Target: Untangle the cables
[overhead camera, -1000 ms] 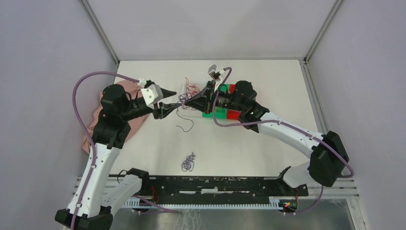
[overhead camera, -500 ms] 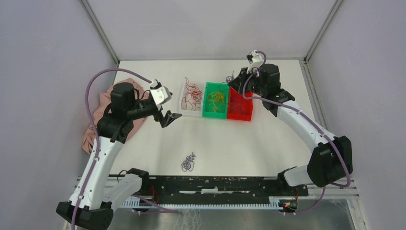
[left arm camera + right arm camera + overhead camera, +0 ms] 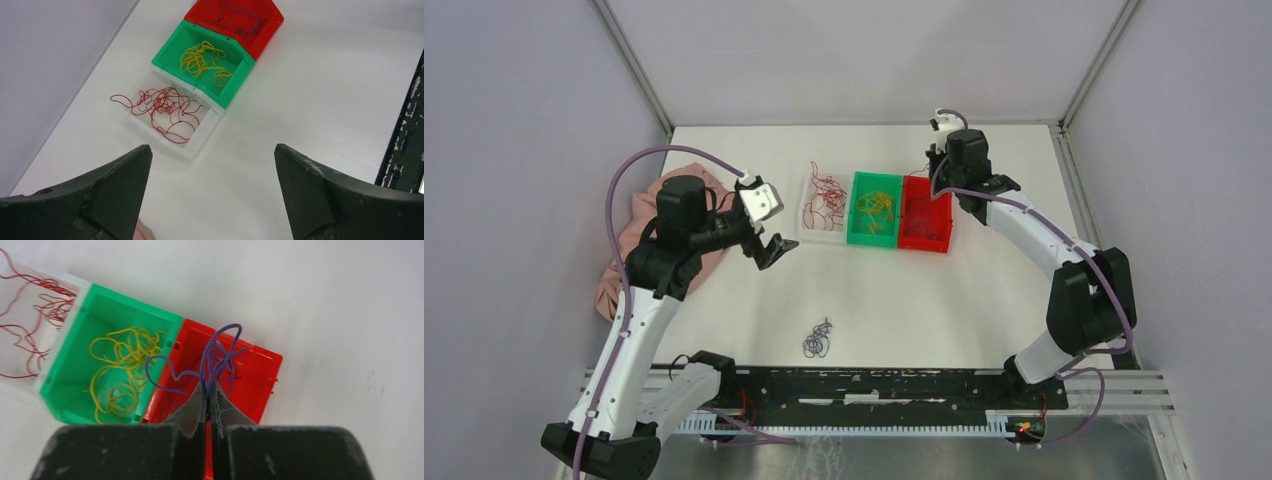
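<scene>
The sorting step is in hand: one strand is being delivered to its colour's bin. The right hand (image 3: 207, 386) is pinched together on a purple cable (image 3: 220, 347), whose loops stand up from the fingertips directly over the red bin (image 3: 265, 375). That bin already holds a few purple strands. The bin sits at the right end of a row of three on the far middle of the bench (image 3: 924, 300).

The green bin (image 3: 170, 50) beside it holds the yellow cables (image 3: 205, 62). The clear bin (image 3: 205, 130) at the left end holds the dark red cables (image 3: 165, 107), with one loop trailing over its far wall onto the bench. The left hand (image 3: 212, 152) has its fingers spread wide and holds nothing. It hangs over bare bench just near and left of the clear bin, beside a pink cloth (image 3: 629, 250).

The next move most likely calls for the right hand to part its fingers so the strand drops inside the red walls. The springy loops could catch on a finger or spill over the rim, so a low release looks wise. A small purple clump (image 3: 817, 340) lies on the near middle of the bench, well apart from the bins. It will probably need both hands to pull it loose.

No brand, label or writing can be read on the bins, arms or bench.
</scene>
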